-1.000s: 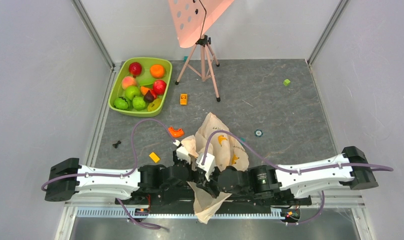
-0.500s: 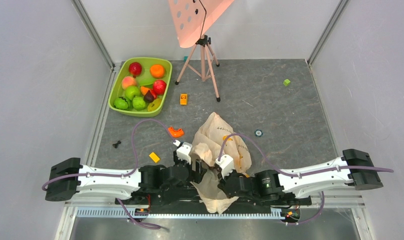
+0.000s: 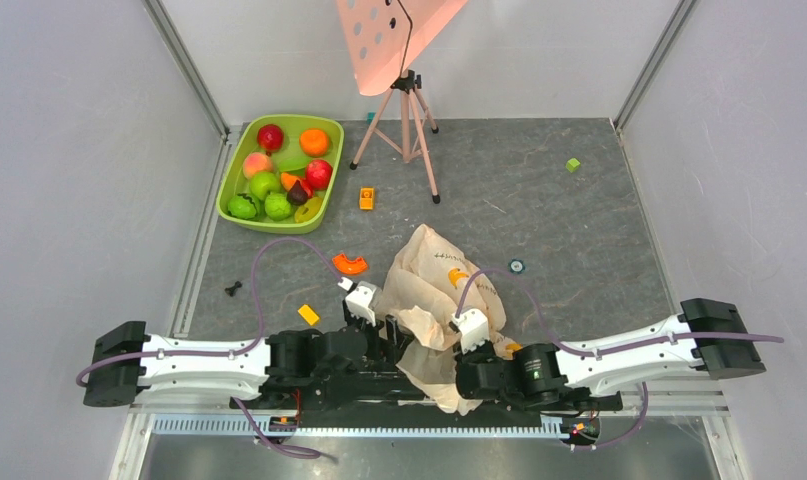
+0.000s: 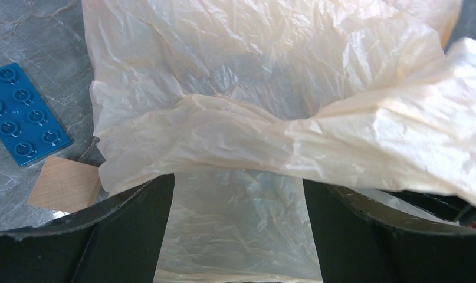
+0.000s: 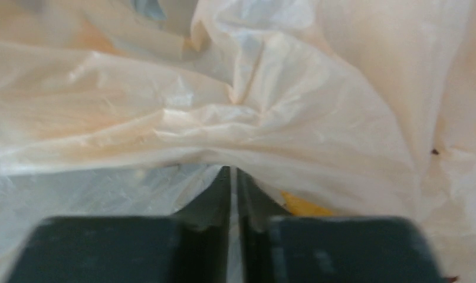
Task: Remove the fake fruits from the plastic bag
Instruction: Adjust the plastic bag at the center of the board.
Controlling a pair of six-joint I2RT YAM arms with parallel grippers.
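The plastic bag (image 3: 434, 285) is lying crumpled on the table (image 3: 579, 230), right in front of both arms, with its near end drooping over the arm bases. No fruit is showing through its film in either wrist view. The fake fruits (image 3: 265, 184) are sitting well apart from it in the lime-green tub (image 3: 290, 121) at the far left corner: red apples, an orange, a peach and green ones, packed close together.

Your right gripper (image 5: 233, 177) is at the bag, with nothing pinched. Its fingers are standing almost together with only a thin slit between them, and a fold of film is bunching at their tips.

Your left gripper (image 4: 238, 194) is standing wide open at the bag's left side. Film is spreading across the gap between its fingers, but neither finger is pressing on it.

Just left of the bag, a blue studded plate (image 4: 20, 115) and a pale wooden block (image 4: 64, 186) are resting on the table. Farther out, an orange arc piece (image 3: 351, 264) and a yellow block (image 3: 308, 314) are lying to the left, and a tripod (image 3: 407, 120) is standing at the back.
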